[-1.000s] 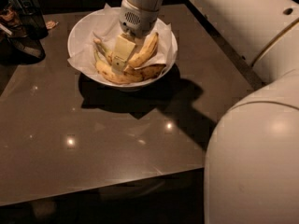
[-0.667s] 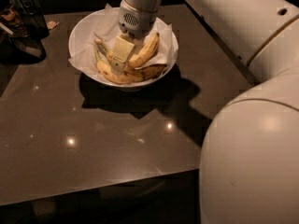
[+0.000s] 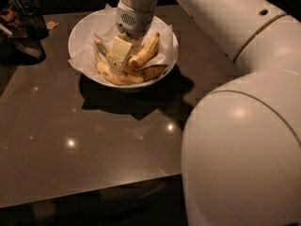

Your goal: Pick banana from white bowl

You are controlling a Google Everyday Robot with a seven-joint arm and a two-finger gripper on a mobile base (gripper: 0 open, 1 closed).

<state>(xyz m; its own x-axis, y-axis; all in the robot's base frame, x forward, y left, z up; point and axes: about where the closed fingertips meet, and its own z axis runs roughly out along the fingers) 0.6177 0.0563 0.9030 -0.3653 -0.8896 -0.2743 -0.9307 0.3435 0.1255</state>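
Note:
The white bowl (image 3: 79, 37) stands at the far middle of the dark table, lined with crumpled white paper. Several yellow bananas (image 3: 123, 75) lie in it; one (image 3: 146, 51) leans up against the gripper on its right. My gripper (image 3: 118, 56) reaches down into the bowl from above, its pale fingers in among the bananas. The arm hides the back of the bowl.
Dark containers (image 3: 24, 23) stand at the far left of the table. The brown table (image 3: 94, 145) reflects light spots; its front edge runs low in the view. My white arm (image 3: 244, 126) fills the right side.
The arm's elbow has swung further into view at right. The gripper stays in the bowl among the bananas, shifted very little.

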